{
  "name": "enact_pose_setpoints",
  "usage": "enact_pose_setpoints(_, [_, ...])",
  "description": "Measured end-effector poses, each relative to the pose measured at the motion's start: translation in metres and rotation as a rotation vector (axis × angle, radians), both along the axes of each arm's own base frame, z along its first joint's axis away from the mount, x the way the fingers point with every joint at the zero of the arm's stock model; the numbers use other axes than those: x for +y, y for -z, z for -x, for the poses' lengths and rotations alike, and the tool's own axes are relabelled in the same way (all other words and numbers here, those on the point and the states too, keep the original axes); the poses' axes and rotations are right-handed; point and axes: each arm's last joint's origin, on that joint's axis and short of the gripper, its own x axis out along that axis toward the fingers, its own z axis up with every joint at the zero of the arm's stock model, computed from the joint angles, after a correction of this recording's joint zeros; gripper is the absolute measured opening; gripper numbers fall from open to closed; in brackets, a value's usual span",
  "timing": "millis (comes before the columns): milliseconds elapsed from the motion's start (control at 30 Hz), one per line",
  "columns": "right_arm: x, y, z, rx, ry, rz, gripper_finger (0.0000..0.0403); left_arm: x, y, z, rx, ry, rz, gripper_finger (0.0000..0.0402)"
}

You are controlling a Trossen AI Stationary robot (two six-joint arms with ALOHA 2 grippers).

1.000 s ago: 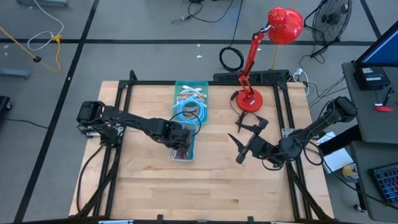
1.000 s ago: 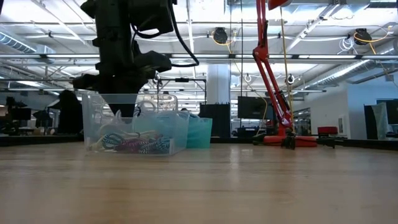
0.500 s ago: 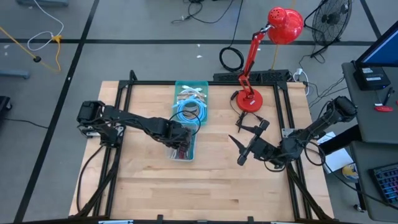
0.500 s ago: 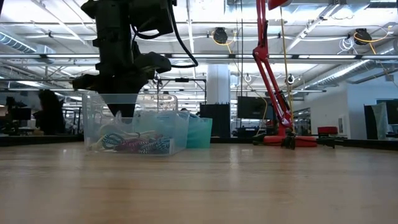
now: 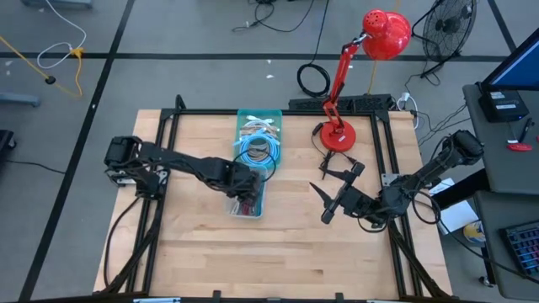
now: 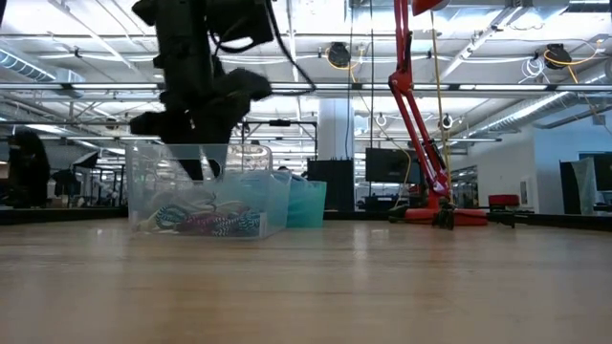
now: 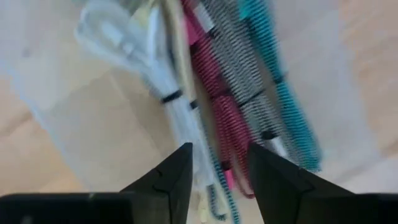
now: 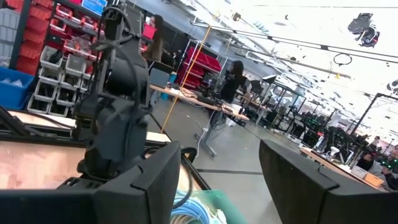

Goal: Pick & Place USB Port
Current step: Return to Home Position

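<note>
USB cables (image 7: 227,106) piled in clear bin (image 6: 139,186) right under left tool (image 7: 219,149), spread open, empty, sorting probably done; right tool (image 8: 217,146) open, empty.

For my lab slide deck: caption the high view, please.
Left gripper, jaws open, above the transparent bin; right gripper idle, open, near the red lamp.

A white cable (image 7: 124,43), magenta braided cable (image 7: 217,107), black-and-white striped cable (image 7: 235,70), teal cable (image 7: 281,94); the lamp (image 5: 386,35) is red.
</note>
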Motion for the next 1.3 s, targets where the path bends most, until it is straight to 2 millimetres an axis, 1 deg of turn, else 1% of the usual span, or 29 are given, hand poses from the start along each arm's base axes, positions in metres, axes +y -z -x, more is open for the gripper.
enact_pose_setpoints(100, [0.0,0.0,0.0,0.0,0.0,0.0,0.0212,0.001,-0.014,-0.008,-0.043,0.041,-0.033,0.0154])
enact_pose_setpoints(200, [0.0,0.0,0.0,0.0,0.0,0.0,0.0212,0.002,-0.031,-0.012,-0.046,0.071,-0.063,0.0154])
enact_pose_setpoints(367, [0.0,0.0,0.0,0.004,0.004,0.005,0.0212,0.003,-0.062,-0.011,0.013,0.101,-0.122,0.0154])
enact_pose_setpoints(500, [0.002,0.0,0.001,-0.004,-0.006,-0.01,0.0212,0.003,-0.094,-0.011,0.019,0.174,-0.18,0.0154])
enact_pose_setpoints(633, [0.011,-0.001,0.007,-0.019,-0.081,-0.032,0.0208,-0.004,-0.123,-0.013,-0.026,0.287,-0.282,0.0154])
enact_pose_setpoints(733, [0.017,0.0,0.015,-0.002,-0.192,-0.047,0.0196,-0.012,-0.137,-0.01,-0.077,0.338,-0.387,0.0154])
enact_pose_setpoints(833, [0.016,0.002,0.025,0.045,-0.344,-0.11,0.0176,-0.022,-0.141,-0.008,-0.087,0.362,-0.508,0.0154])
enact_pose_setpoints(900, [0.011,0.005,0.03,0.101,-0.485,-0.18,0.0156,-0.029,-0.142,-0.006,-0.081,0.366,-0.577,0.0154])
enact_pose_setpoints(1000, [0.004,0.011,0.032,0.201,-0.662,-0.273,0.012,-0.039,-0.142,-0.004,-0.093,0.37,-0.645,0.0154])
enact_pose_setpoints(1100, [0.0,0.018,0.031,0.281,-0.687,-0.32,0.0077,-0.05,-0.136,-0.003,-0.101,0.381,-0.691,0.0154])
enact_pose_setpoints(1233, [-0.008,0.029,0.028,0.382,-0.632,-0.287,0.0015,-0.063,-0.12,0.001,-0.099,0.375,-0.747,0.0154])
enact_pose_setpoints(1300, [-0.014,0.034,0.025,0.394,-0.6,-0.276,0.0007,-0.068,-0.108,0.005,-0.082,0.353,-0.77,0.0154])
